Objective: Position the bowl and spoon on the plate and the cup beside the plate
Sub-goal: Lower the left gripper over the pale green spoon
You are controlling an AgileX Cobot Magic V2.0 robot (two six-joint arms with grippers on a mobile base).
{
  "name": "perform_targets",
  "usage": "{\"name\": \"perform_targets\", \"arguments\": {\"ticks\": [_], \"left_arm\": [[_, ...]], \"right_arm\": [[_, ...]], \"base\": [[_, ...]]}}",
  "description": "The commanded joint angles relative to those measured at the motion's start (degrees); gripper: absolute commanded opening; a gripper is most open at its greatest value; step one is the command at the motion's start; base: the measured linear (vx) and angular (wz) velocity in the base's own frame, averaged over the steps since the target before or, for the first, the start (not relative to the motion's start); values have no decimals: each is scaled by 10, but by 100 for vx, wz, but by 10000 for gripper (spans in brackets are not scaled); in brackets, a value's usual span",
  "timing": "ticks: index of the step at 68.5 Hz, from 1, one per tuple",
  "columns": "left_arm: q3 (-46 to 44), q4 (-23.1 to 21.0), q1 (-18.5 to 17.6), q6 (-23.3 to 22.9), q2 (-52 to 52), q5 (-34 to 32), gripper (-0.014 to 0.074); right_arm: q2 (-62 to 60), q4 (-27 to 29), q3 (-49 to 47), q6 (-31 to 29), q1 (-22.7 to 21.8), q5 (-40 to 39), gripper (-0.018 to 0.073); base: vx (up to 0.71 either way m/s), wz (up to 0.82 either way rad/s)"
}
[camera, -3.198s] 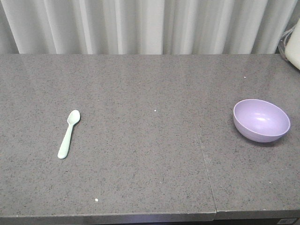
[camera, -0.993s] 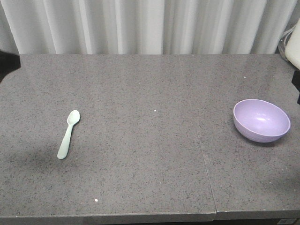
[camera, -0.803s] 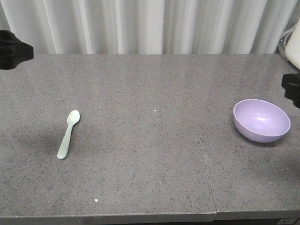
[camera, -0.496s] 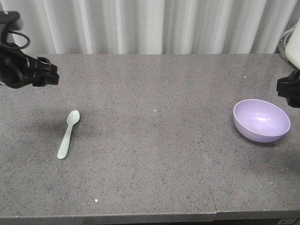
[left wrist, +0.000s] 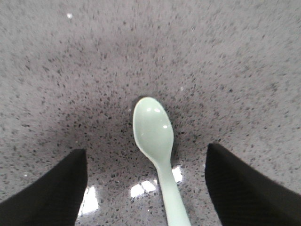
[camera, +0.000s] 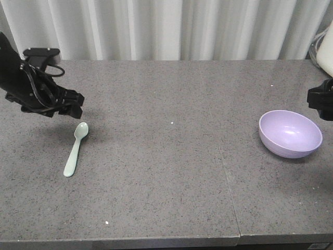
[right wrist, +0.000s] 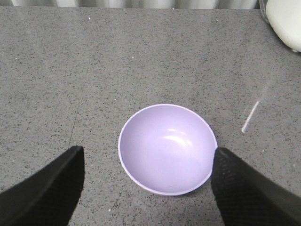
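Grey speckled counter (camera: 156, 182), seam (camera: 229, 194) right of centre. White pleated curtain (camera: 166, 28) behind. White object (camera: 327, 51) at far right edge. Even light.

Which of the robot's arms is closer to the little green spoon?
The left. The left arm's fingers hover open over the spoon, one on each side of the handle. The right arm's fingers are far across the table, open near the bowl.

Black left arm (camera: 18, 78), looped cables (camera: 41, 87), textured tool fingers (left wrist: 44, 193).
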Motion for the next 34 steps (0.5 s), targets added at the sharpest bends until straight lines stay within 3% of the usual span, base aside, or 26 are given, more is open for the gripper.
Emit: {"name": "perform_targets", "arguments": {"ticks": [1, 17, 34], "left_arm": [[-19, -9, -4, -8, -10, -3, 498], [-19, -22, -5, -20, 11, 22, 498], [-19, -4, -44, -26, 11, 16, 498]], "right_arm": [[-6, -9, -20, -4, 0, -34, 541], [-6, -9, -17, -4, 0, -36, 541], [-6, -9, -17, -4, 0, -37, 541]], "base": [[0, 0], [0, 0], [0, 0]]}}
